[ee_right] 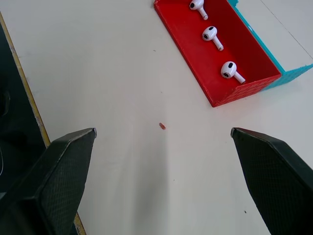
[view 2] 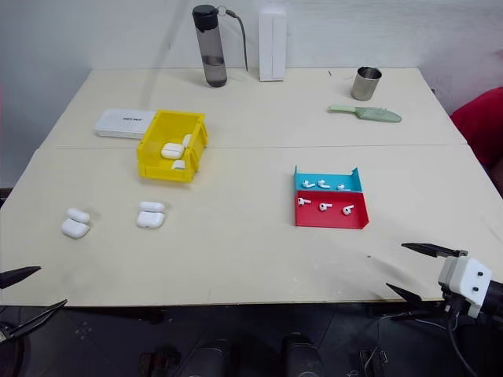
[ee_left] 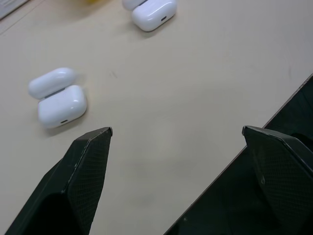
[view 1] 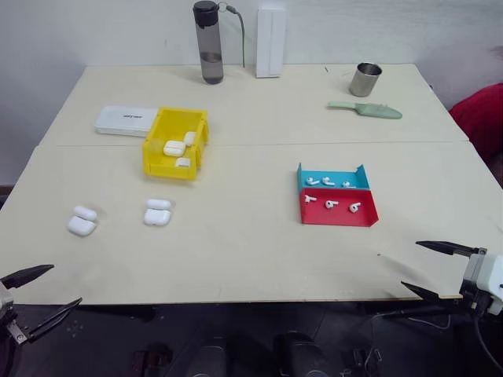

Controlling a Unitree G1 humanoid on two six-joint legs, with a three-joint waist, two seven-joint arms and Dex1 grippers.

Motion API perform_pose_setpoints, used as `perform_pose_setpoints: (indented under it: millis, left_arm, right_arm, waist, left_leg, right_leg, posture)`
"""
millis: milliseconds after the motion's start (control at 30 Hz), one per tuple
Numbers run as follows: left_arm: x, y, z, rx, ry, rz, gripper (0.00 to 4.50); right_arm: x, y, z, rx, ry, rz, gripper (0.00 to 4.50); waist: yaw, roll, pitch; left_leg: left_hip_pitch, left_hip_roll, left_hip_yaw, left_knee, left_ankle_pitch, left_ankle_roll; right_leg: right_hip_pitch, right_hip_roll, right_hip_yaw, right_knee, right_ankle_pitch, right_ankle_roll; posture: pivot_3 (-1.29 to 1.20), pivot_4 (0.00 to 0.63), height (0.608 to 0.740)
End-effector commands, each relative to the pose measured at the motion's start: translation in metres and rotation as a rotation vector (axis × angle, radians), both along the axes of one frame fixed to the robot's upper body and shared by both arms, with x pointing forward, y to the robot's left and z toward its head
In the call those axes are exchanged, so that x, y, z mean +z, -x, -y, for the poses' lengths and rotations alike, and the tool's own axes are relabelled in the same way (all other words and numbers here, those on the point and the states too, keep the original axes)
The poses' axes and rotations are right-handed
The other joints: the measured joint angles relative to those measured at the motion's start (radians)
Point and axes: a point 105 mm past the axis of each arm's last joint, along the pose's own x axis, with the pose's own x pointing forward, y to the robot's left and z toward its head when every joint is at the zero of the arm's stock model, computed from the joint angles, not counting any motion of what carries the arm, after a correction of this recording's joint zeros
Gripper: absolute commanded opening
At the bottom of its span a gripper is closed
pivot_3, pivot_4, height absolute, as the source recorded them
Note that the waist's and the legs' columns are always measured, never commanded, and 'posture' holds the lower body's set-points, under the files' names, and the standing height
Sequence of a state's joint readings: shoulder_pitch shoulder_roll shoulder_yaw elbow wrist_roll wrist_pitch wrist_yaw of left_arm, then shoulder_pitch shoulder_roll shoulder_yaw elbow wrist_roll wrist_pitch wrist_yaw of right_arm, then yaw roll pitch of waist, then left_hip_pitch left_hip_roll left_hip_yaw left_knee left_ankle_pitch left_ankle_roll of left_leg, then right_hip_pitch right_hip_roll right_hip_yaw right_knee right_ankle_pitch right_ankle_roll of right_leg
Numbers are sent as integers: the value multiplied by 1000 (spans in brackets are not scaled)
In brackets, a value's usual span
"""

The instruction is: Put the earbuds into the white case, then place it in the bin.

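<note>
Two white cases lie open-lidded on the table's left side, one [view 1: 82, 221] further left and one [view 1: 157, 213] nearer the middle; both show in the left wrist view [ee_left: 57, 98] [ee_left: 149, 11]. Several earbuds [view 1: 331, 204] rest in the red and blue tray [view 1: 338, 210], three in the red half [ee_right: 212, 36]. The yellow bin [view 1: 174, 144] behind the cases holds three closed white cases. My left gripper [view 1: 39, 290] hangs open at the table's front left edge. Open as well, my right gripper [view 1: 428, 269] hovers at the front right edge, short of the tray.
A flat white box [view 1: 126, 120] lies left of the bin. At the back stand a grey bottle [view 1: 209, 42], a white upright box [view 1: 270, 43], a metal cup [view 1: 365, 79] and a green tool [view 1: 365, 110]. A red object [view 1: 481, 118] sits beyond the right edge.
</note>
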State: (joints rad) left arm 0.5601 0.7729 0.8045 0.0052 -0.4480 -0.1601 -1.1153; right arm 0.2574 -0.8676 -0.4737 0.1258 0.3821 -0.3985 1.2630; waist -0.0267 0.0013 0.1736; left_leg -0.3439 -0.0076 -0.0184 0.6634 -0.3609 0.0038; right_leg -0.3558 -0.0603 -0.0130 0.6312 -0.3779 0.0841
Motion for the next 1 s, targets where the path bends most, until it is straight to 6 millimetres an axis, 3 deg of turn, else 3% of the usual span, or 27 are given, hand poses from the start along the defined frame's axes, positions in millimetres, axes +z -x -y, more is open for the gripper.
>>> perform_pose_setpoints:
  millis: [33,133,267,400,567,700,800,933,1000]
  left_arm:
    - [2,2,4,-11,-16,15,4476]
    - [9,2,2,29,45,20,4476]
    - [23,10,-8,137,179,37,4476]
    - [32,26,-43,415,294,106,4476]
    - [9,59,-81,763,396,86,4476]
    - [3,70,-93,878,447,102,4476]
    - [20,47,-82,794,551,57,4476]
    - [47,-8,-56,569,499,-91,4476]
    - [54,-24,-50,520,450,-154,4476]
  right_arm:
    - [1,1,-3,13,-14,26,4500]
    - [1,-1,-13,52,-42,33,4500]
    - [13,-6,-40,157,-156,105,4500]
    - [35,1,-79,333,-369,181,4500]
    - [56,9,-118,478,-520,330,4500]
    - [66,11,-137,528,-558,384,4500]
    - [73,7,-144,507,-549,412,4500]
    - [74,5,-145,496,-522,403,4500]
    - [74,4,-144,492,-517,400,4500]
  waist:
    - [0,0,0]
    - [0,0,0]
    - [-4,-1,0]
    - [-4,-1,1]
    - [-1,-2,1]
    - [3,-6,-1]
    - [10,-9,-3]
    - [29,-10,-4]
    - [28,-11,-4]
  left_leg:
    - [0,0,0,0,0,0]
    - [0,0,0,0,0,0]
    - [2,0,0,0,0,0]
    - [4,1,0,0,0,-1]
    - [5,1,0,0,-1,-1]
    - [6,1,0,0,-1,-2]
    - [6,1,-2,0,-1,-2]
    - [6,1,-4,0,-1,-4]
    - [6,1,-5,0,0,-5]
  right_leg:
    - [0,0,0,0,0,0]
    - [0,0,0,0,0,0]
    - [0,0,0,4,0,0]
    - [0,0,0,7,0,0]
    - [0,0,0,10,0,0]
    - [0,0,0,11,0,0]
    - [0,0,0,11,0,0]
    - [0,0,-1,13,-1,-2]
    - [0,0,-1,13,-1,-2]
  posture:
    - [0,150,740]
    - [0,150,740]
    - [0,150,740]
    - [0,150,740]
    - [0,150,740]
    - [0,150,740]
    - [0,150,740]
    - [0,150,740]
    - [0,150,740]
